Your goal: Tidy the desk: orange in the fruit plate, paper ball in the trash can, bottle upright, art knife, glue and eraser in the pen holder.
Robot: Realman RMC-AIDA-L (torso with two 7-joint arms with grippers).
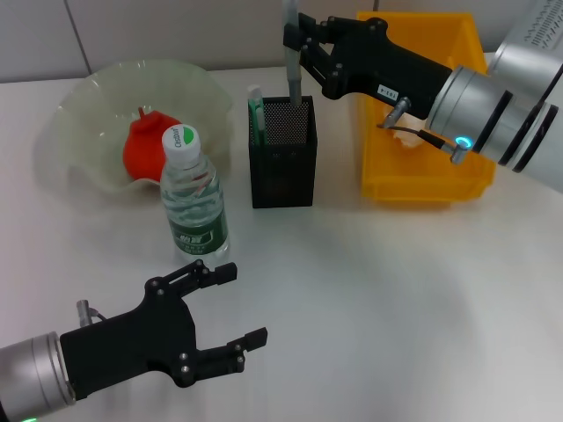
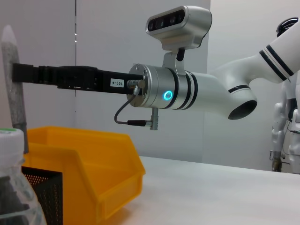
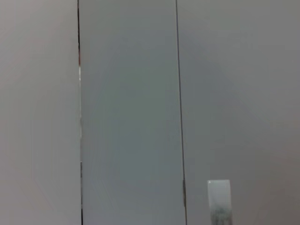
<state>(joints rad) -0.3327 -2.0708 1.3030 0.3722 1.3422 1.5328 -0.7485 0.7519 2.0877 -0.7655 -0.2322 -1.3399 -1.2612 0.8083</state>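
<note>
Top centre of the head view: right gripper (image 1: 295,48) clenches the grey knife (image 1: 291,83) upright over the holder (image 1: 282,163). Left gripper (image 1: 230,305) gapes at lower left, below the upright bottle (image 1: 193,198). Both wrist views catch the knife's tip (image 2: 10,75).

We see a white counter (image 1: 396,308) bearing all items. Behind the counter stands a pale panelled wall (image 1: 158,35). Beside the wall, a second white robot (image 2: 287,126) stands.
</note>
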